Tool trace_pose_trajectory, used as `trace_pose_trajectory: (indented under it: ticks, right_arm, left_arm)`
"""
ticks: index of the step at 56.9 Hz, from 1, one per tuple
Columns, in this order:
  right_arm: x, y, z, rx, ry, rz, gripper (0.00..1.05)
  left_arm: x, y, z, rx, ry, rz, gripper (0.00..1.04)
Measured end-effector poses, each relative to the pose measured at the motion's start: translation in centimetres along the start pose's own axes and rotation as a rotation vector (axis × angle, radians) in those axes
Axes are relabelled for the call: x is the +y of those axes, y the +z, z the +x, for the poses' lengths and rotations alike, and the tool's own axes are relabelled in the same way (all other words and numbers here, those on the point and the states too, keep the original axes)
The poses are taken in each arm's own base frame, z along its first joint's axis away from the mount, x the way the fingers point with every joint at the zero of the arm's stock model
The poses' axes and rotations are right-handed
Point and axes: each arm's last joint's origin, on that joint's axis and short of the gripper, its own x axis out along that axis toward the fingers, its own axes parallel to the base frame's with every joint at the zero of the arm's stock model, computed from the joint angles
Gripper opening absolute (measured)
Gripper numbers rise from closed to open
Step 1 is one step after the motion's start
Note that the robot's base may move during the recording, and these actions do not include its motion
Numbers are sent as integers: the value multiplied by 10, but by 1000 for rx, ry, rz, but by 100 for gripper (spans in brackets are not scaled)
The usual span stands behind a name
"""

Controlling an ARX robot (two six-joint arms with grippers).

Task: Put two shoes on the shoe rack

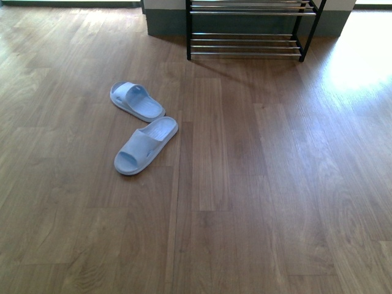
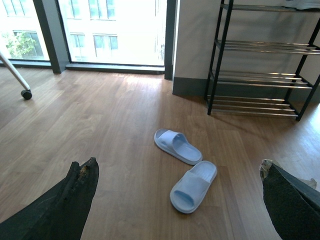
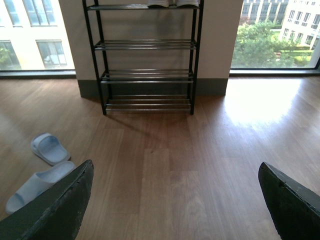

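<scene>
Fingers [image 2: 75, 200] of my left gripper [image 2: 177, 161] are black, rough-padded, spread wide, nothing between them. Right gripper [image 3: 175, 164] is the same: fingers [image 3: 60, 210] wide apart, holding nothing. Neither arm shows in the front view.

Beyond the left gripper, 2 pale blue slides lie on the wood floor [image 1: 257, 202]: the near slide [image 1: 145, 146] and the far slide [image 1: 136, 101]. Plain rubber, broad one-piece strap, smooth footbed. Heels come together and toes point apart in a V; I can't tell if the heels touch. Both sit left of centre in the front view, soles down.

Shoe rack [image 1: 245, 43] stands well apart from them, against the far wall and right of the slides. Black frame, shiny chrome rods. Its 3 lower tiers are bare in the right wrist view. On the top tier something white-bottomed [image 3: 170, 3] is cropped by the frame edge, can't tell more.

Windows [image 2: 115, 30] are bright behind, and a caster wheel [image 2: 26, 93] rests on the floor.
</scene>
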Motion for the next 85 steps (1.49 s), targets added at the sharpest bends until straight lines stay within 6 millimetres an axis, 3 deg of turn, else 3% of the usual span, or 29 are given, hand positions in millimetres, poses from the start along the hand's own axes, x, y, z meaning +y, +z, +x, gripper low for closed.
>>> trace_pose_trajectory:
  ticks: [85]
  right_arm:
    - [0, 0, 0, -1, -1, 0, 96]
  left_arm:
    - [0, 0, 0, 0, 0, 0, 95]
